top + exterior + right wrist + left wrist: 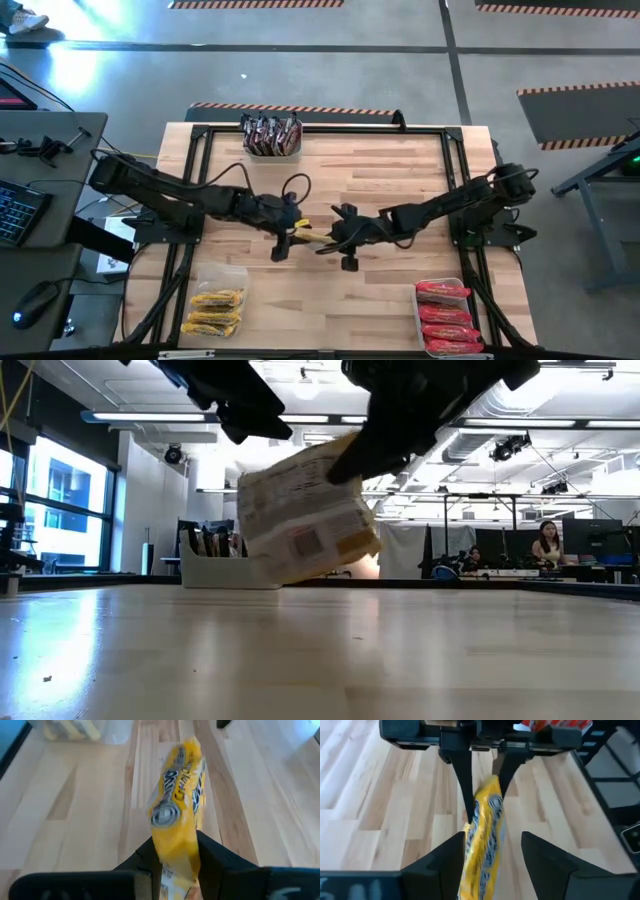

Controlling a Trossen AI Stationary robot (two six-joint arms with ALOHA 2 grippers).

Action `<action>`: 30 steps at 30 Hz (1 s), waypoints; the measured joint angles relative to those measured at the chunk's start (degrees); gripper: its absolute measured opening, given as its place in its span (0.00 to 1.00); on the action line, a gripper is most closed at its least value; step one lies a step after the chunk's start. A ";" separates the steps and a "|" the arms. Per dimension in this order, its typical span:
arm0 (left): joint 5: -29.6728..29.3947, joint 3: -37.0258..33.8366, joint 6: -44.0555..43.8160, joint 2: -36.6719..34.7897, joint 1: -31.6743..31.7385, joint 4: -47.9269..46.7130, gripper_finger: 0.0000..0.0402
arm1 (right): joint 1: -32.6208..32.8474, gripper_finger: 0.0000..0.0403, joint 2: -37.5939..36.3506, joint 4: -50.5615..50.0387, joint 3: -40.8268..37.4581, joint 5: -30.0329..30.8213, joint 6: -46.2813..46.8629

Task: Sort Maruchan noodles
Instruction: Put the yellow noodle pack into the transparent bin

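Pale wood planks make up your table (330,180), framed by black rails and standing on a grey floor with striped hazard tape. From above, you see both arms meet mid-table over one yellow packet (308,236): the left gripper (287,238) and right gripper (330,238) sit at its two ends. Dark packets (271,134) fill a bin at the far edge, yellow ones (214,310) lie front left, red ones (445,316) front right.

At table height, your packet (305,520) hangs tilted above the surface, with an office room and seated people (548,544) behind.

Your left wrist camera shows its own fingers (442,862) spread wide beside the packet (485,840), the opposite fingers (462,775) pinching it.

Your right wrist camera shows its fingers (212,855) clamped on the packet (177,815).
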 joint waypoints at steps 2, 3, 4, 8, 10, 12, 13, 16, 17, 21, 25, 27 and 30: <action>-1.85 0.32 0.25 -0.01 -0.73 -1.19 0.48 | 0.00 0.18 0.48 0.66 0.40 -0.02 -0.03; -2.50 0.33 0.21 -0.01 -1.02 -1.56 0.49 | 0.00 0.18 0.48 0.43 0.40 0.04 -0.03; -2.73 0.33 -0.06 -0.01 -1.25 -2.00 0.51 | 0.00 0.18 0.48 0.42 0.40 0.05 -0.02; -3.26 0.31 -0.86 -0.01 -1.69 -2.45 0.56 | 0.00 0.18 0.79 0.51 0.38 0.12 -0.02; -4.57 0.33 -1.39 0.38 -1.82 -2.48 0.58 | 0.00 0.18 0.79 0.74 0.38 0.04 -0.02; -5.54 0.41 -1.60 1.51 -1.82 -2.64 0.60 | 0.00 0.18 0.79 0.74 0.38 0.02 -0.02; -5.67 0.40 -1.61 2.17 -1.82 -2.88 0.60 | 0.00 0.18 0.79 0.73 0.38 0.02 -0.02; -6.13 0.41 -1.63 5.54 -1.82 -1.78 0.61 | 0.00 0.16 0.79 0.70 0.38 0.02 -0.04; -6.40 0.39 -1.62 6.81 -1.82 -1.61 0.62 | 0.00 0.15 0.79 0.74 0.38 0.02 -0.02; -6.77 0.37 -0.65 10.37 -1.82 1.23 0.63 | 0.00 0.11 0.79 0.74 0.38 0.07 -0.02; -6.01 0.37 -0.12 11.87 -1.82 3.28 0.63 | 0.00 0.08 0.79 0.77 0.37 0.06 -0.09; -5.84 0.35 1.47 11.91 -1.82 3.23 0.63 | 0.00 0.07 0.79 0.80 0.36 0.08 -0.31; -6.15 0.35 2.79 11.91 -1.82 3.91 0.62 | 0.00 0.06 0.79 0.96 0.36 0.11 -1.06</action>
